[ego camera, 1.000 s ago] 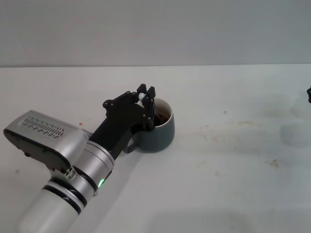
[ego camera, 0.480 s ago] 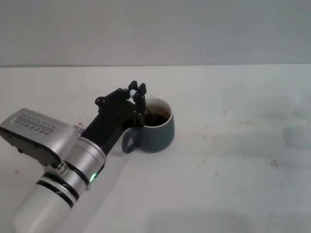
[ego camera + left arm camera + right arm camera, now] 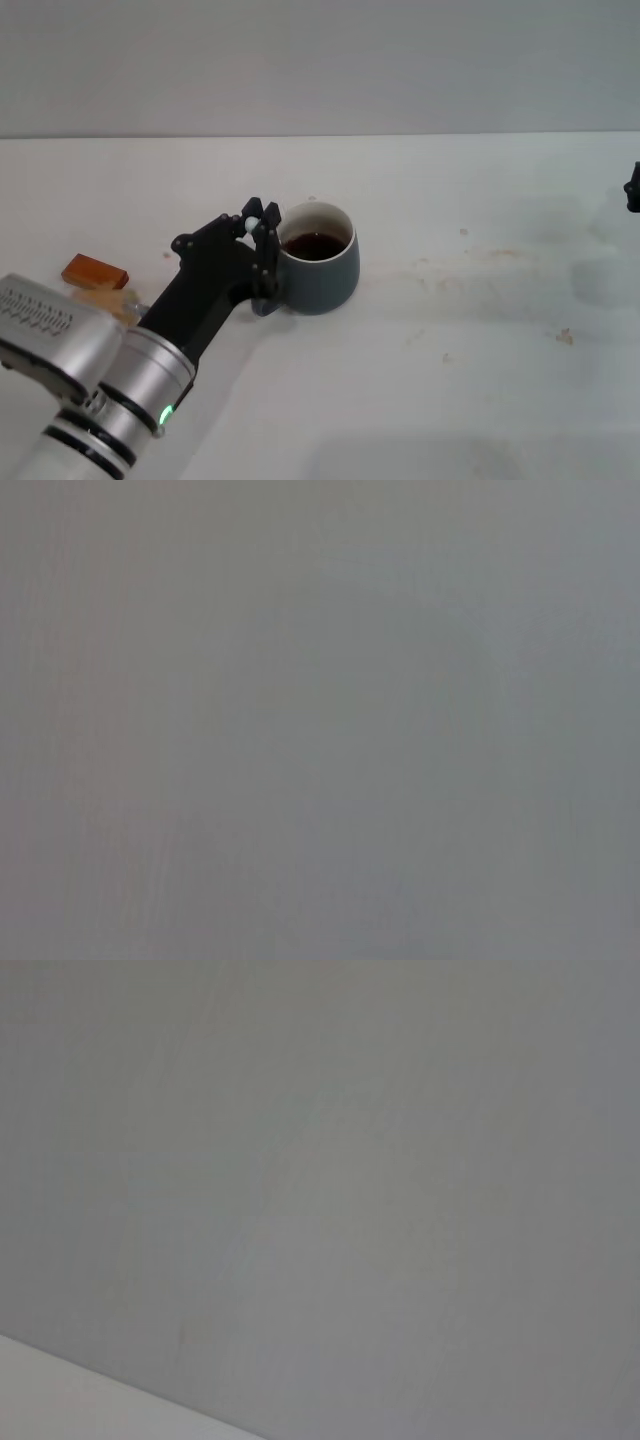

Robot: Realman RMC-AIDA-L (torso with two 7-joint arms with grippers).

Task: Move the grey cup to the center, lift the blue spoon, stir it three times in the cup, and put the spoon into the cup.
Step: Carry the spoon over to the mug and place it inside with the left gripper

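At far left we see two brown wooden blocks (image 3: 97,276) on the worktop (image 3: 480,330). Our left end effector (image 3: 260,222) grips the blue spoon (image 3: 253,213) just beside the grey cup (image 3: 318,258), which stands upright, mid-worktop, holding dark liquid

The left wrist view shows only a plain, flat grey surface (image 3: 320,720) that fills the whole frame. It carries faint uneven shading, a little lighter in one patch, with no edge, object, gripper finger or table to be told apart anywhere in it.
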